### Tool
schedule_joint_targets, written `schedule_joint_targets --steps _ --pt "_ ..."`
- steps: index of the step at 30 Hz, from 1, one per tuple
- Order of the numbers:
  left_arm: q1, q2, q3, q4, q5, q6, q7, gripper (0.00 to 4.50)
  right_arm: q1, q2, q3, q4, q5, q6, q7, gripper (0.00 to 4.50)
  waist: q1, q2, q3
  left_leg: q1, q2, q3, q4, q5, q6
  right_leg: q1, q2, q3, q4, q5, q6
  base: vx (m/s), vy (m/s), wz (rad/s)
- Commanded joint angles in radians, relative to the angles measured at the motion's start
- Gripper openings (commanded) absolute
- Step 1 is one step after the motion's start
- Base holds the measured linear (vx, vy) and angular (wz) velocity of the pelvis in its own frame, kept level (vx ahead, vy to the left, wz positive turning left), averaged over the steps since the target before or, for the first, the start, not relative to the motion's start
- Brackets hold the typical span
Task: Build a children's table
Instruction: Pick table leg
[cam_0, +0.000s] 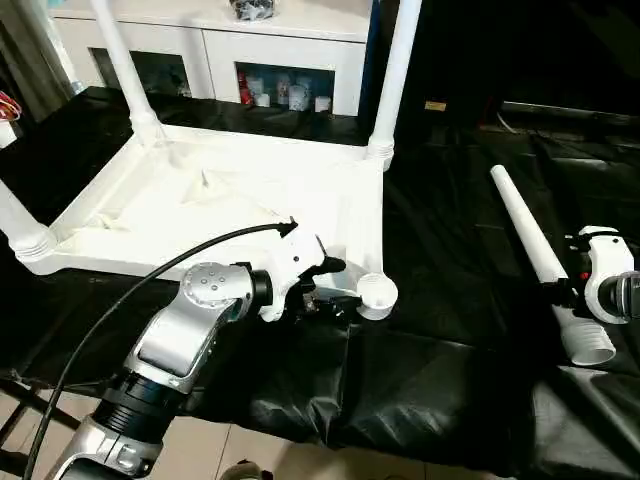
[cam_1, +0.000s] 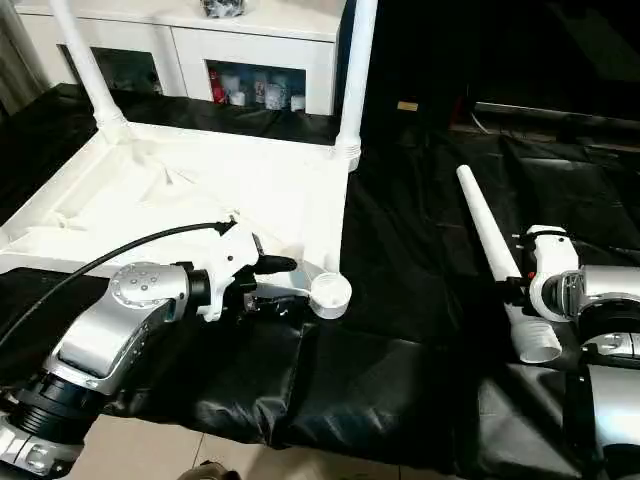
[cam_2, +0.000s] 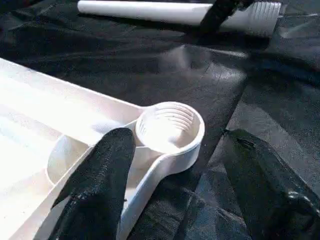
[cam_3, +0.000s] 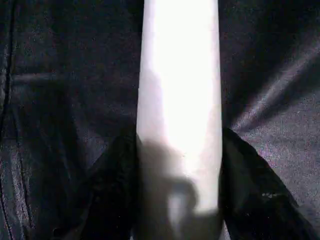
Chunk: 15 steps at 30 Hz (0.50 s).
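We had the tabletop (cam_0: 200, 215) lying upside down on the black cloth (cam_0: 440, 380), ribbed underside up, so its corner sockets faced us. Three legs (cam_0: 398, 70) already stood upright in their sockets; the near right socket (cam_0: 377, 292) was empty. Our left gripper (cam_2: 170, 165) sat at that corner with its fingers (cam_2: 100, 185) spread — one over the rim just beside the threaded socket, the other outside on the cloth — closed on nothing, and, as we judged it, there to steady the corner. The fourth leg (cam_0: 540, 255) lay on the cloth well apart to the right, threaded end toward us. Our right gripper (cam_3: 177, 200) straddled it near that end, a finger on either side — whether it was clamped firmly yet we could not tell. Holding the leg near the thread would probably make it easier to steer it into the socket.
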Motion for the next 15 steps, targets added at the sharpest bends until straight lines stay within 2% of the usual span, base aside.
schedule_joint_targets --steps 1,4,5,6,7,8,9,10,11,12,14,15 --pt "-0.017 0.007 -0.003 -0.02 -0.008 0.009 -0.002 3.2 -0.011 -0.007 -0.016 0.014 0.013 -0.001 -0.01 1.84 0.004 -0.02 -0.074 0.01 0.046 -0.009 -0.05 -0.098 0.065 0.059 -0.082 0.053 -0.075 -0.194 -0.21 0.0 0.0 0.0" --pt "-0.032 -0.01 0.015 -0.007 -0.022 0.001 0.014 3.2 -0.011 -0.01 -0.074 -0.006 0.06 -0.021 -0.013 1.84 0.005 -0.019 -0.074 0.011 0.046 -0.008 -0.05 -0.103 0.065 0.06 -0.082 0.053 -0.076 -0.189 -0.21 0.0 0.0 0.0" --pt "-0.045 -0.022 0.028 0.005 -0.025 -0.005 0.031 3.2 -0.011 -0.004 -0.11 -0.024 0.095 -0.035 0.002 1.84 0.007 -0.015 -0.075 0.011 0.046 -0.008 -0.048 -0.107 0.064 0.061 -0.083 0.054 -0.077 -0.183 -0.21 0.0 0.0 0.0" --pt "-0.055 -0.033 0.039 0.016 -0.027 -0.01 0.047 3.2 -0.009 0.002 -0.141 -0.043 0.127 -0.043 0.016 1.84 0.008 -0.016 -0.076 0.011 0.047 -0.009 -0.048 -0.109 0.065 0.061 -0.083 0.054 -0.076 -0.18 -0.211 0.0 0.0 0.0" --pt "-0.055 -0.033 0.039 0.016 -0.027 -0.01 0.047 3.2 -0.009 0.002 -0.141 -0.043 0.127 -0.043 0.016 1.84 0.008 -0.017 -0.076 0.01 0.046 -0.009 -0.048 -0.11 0.068 0.062 -0.082 0.053 -0.074 -0.178 -0.211 0.0 0.0 0.0" --pt "-0.086 -0.071 0.077 0.051 -0.037 -0.006 0.102 3.2 0.003 0.026 -0.194 -0.103 0.194 -0.055 0.072 1.84 0.008 -0.01 -0.075 0.008 0.045 -0.009 -0.047 -0.114 0.071 0.063 -0.081 0.052 -0.076 -0.176 -0.21 0.0 0.0 0.0" --pt "-0.089 -0.075 0.081 0.055 -0.038 -0.006 0.109 3.2 0.006 0.031 -0.199 -0.114 0.203 -0.059 0.082 1.84 0.007 -0.013 -0.075 0.008 0.044 -0.008 -0.046 -0.117 0.074 0.064 -0.08 0.052 -0.078 -0.173 -0.206 0.0 0.0 0.0" --pt "-0.115 -0.113 0.116 0.084 -0.052 -0.002 0.161 3.2 0.038 0.067 -0.242 -0.198 0.27 -0.094 0.152 1.84 0.008 -0.012 -0.075 0.006 0.044 -0.01 -0.047 -0.116 0.075 0.065 -0.08 0.05 -0.075 -0.172 -0.205 0.0 0.0 0.0" --pt "-0.13 -0.136 0.137 0.101 -0.064 0.005 0.191 3.2 0.063 0.091 -0.262 -0.254 0.305 -0.128 0.186 1.84 0.008 -0.016 -0.077 0.002 0.043 -0.01 -0.047 -0.115 0.09 0.069 -0.082 0.049 -0.079 -0.177 -0.18 0.0 0.0 0.0" --pt "-0.138 -0.147 0.148 0.11 -0.07 0.009 0.205 3.2 0.076 0.103 -0.271 -0.282 0.321 -0.146 0.202 1.84 0.011 -0.014 -0.078 0.005 0.044 -0.01 -0.045 -0.109 0.092 0.066 -0.083 0.049 -0.078 -0.179 -0.178 0.0 0.0 0.0" --pt "-0.164 -0.189 0.183 0.129 -0.116 0.035 0.226 3.2 0.133 0.159 -0.304 -0.417 0.411 -0.145 0.278 1.84 0.014 -0.014 -0.08 0.006 0.046 -0.011 -0.046 -0.09 0.101 0.065 -0.081 0.049 -0.076 -0.165 -0.186 0.0 0.0 0.0" --pt "-0.174 -0.206 0.197 0.133 -0.139 0.049 0.228 3.2 0.156 0.184 -0.314 -0.475 0.45 -0.136 0.308 1.84 0.021 -0.012 -0.082 0.01 0.049 -0.011 -0.045 -0.083 0.106 0.062 -0.083 0.049 -0.074 -0.155 -0.194 0.0 0.0 0.0"
